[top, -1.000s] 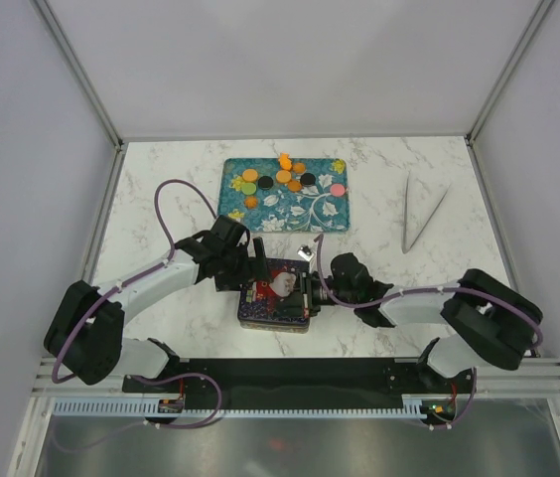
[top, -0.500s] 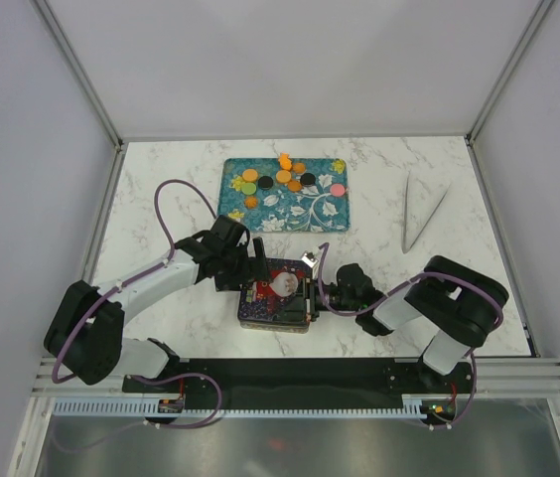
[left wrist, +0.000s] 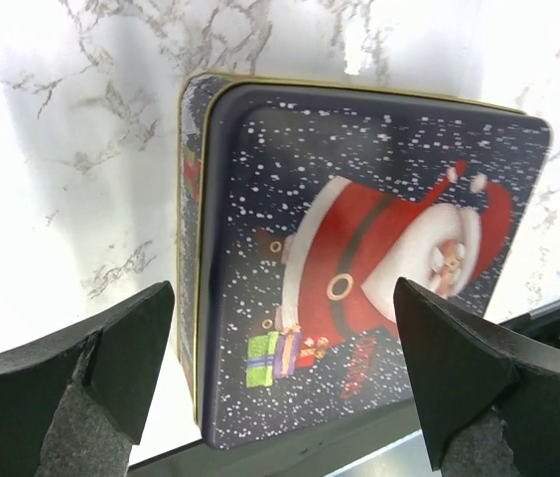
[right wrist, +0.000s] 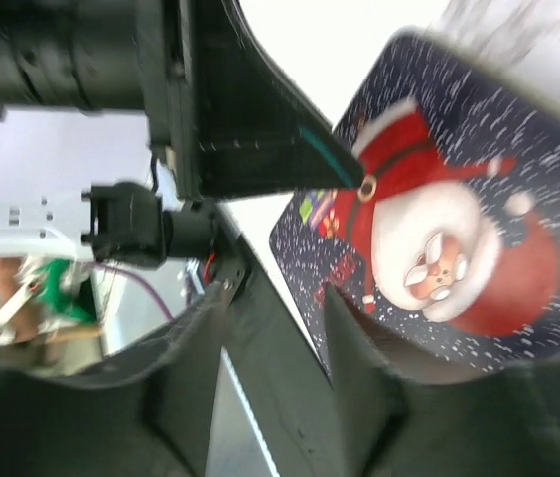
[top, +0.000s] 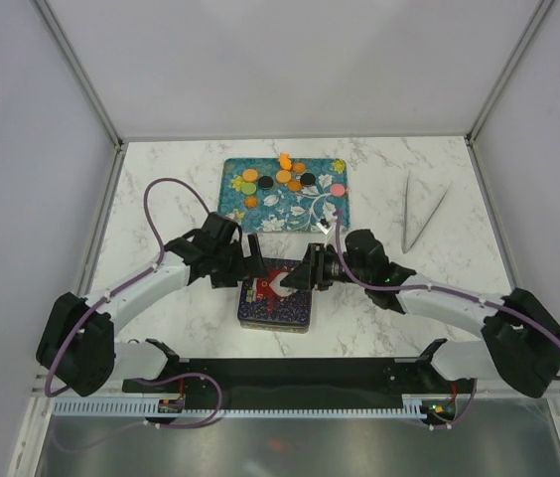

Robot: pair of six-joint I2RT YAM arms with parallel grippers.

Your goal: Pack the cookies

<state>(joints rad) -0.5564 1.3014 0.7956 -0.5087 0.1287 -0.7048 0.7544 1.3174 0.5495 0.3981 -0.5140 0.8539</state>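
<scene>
Left gripper (left wrist: 280, 308) hung wide open and empty over the left side of the closed Santa tin (top: 275, 308). Right gripper (right wrist: 275, 318), fingers parted with nothing between them, hovered over its right side. Cookies (top: 282, 178) lay beyond both on the far teal tray (top: 338, 215), clustered left to right, neither arm clearly nearer.

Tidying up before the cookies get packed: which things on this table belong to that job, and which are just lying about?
For the job: small round coloured cookies; teal floral rectangular tray under them; dark blue square Santa tin, lid on.
Lying about, likely: silver metal tongs.
</scene>
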